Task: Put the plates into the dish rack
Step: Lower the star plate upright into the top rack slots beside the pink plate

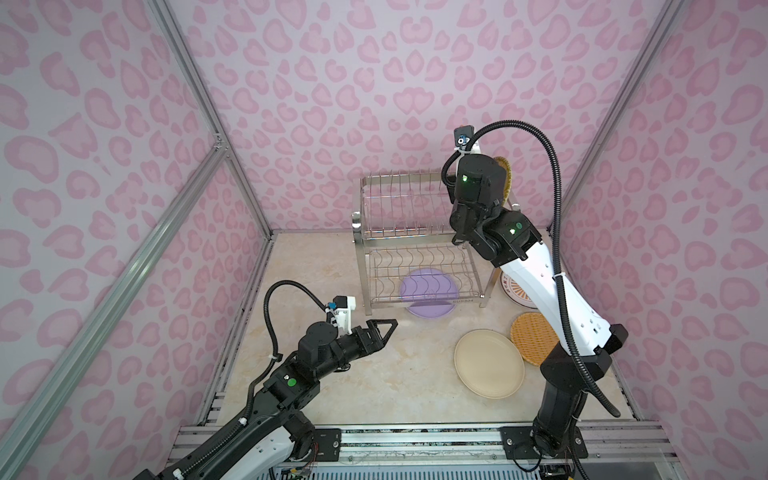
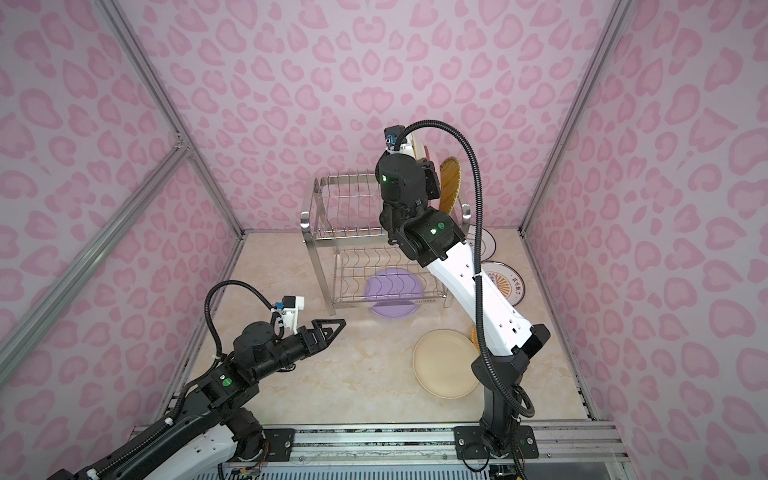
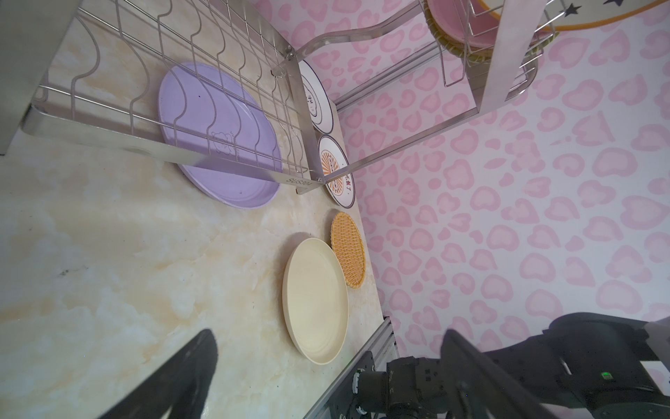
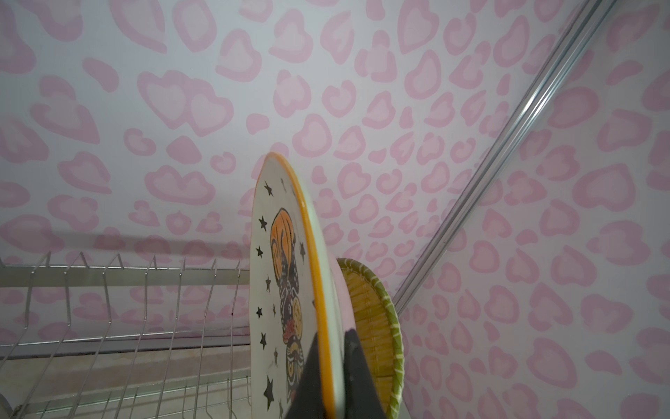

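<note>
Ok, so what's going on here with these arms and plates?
The right end effector is shut on the star-patterned plate, holding it upright at the top tier of the dish rack, next to a pink plate and a wicker plate standing there. The left end effector is open and empty above the table. Lying flat: the lilac plate partly under the rack, the cream plate, a second wicker plate and two printed plates.

- "SUS304" is stamped on the lower front bar of the dish rack [image 1: 462, 300], legible in both top views.
- The red Chinese characters on the sunburst-printed plate [image 2: 505, 284] are too small to read.
</note>
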{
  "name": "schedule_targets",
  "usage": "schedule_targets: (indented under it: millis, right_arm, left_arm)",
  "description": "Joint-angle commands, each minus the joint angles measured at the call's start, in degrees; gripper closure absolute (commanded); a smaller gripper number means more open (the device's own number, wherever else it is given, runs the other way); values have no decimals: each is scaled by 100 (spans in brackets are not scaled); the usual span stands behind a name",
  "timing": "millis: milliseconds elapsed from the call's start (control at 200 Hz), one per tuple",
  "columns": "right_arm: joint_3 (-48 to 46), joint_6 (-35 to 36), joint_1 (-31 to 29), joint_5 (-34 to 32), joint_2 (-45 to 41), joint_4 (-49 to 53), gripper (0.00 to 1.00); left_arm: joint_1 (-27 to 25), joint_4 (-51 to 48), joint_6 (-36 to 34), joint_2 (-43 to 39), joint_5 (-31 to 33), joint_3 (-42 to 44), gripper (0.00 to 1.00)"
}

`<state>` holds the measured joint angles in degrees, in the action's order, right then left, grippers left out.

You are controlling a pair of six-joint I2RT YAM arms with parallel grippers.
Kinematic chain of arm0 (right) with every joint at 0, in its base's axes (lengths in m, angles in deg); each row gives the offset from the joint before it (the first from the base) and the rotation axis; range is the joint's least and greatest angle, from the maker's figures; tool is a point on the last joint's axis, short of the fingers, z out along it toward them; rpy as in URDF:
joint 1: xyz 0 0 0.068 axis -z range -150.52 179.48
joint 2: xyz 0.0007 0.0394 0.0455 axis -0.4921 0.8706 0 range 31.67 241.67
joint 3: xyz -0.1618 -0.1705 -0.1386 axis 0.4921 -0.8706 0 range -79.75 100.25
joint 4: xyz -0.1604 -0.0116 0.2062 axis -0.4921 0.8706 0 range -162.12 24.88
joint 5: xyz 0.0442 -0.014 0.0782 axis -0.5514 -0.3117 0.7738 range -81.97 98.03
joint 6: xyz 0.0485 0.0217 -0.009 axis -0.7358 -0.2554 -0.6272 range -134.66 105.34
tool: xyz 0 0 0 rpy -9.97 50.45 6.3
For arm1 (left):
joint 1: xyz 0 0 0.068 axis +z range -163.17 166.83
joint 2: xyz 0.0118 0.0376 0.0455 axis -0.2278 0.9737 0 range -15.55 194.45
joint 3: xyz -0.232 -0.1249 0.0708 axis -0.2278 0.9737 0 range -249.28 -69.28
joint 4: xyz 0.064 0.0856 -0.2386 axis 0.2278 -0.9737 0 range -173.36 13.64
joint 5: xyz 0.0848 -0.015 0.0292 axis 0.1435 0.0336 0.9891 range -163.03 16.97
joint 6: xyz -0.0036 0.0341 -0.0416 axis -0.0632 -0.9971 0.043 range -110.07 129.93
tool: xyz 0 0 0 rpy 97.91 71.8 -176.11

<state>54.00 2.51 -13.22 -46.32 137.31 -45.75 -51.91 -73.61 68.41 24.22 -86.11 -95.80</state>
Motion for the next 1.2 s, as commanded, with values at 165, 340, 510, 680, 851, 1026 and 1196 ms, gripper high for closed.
schedule_targets:
  millis: [165, 340, 510, 680, 851, 1026, 1196]
  right_arm:
    - [-165, -614, 85, 266, -18, -191, 100]
    - [-189, -734, 142, 206, 13, -85, 100]
    - [-359, -401, 88, -75, -88, -507, 100]
    - [-246, -642, 185, 42, 6, -204, 100]
    - [-311, -946, 262, 113, 43, 37, 100]
    - [-367, -1225, 276, 201, 53, 236, 100]
    - [-581, -1522, 238, 284, -16, 361, 100]
  left_arm:
    - [-2, 103, -72, -44, 42, -63, 2]
    - [-1, 77, -99, -13, 49, -90, 2]
    - [0, 46, -152, 83, 43, -150, 2]
    - [-2, 154, -141, 187, 12, -169, 2]
    - [0, 118, -150, 146, 15, -173, 2]
    - [-2, 61, -160, 112, 34, -175, 2]
    - [-2, 112, -135, 135, 43, -143, 2]
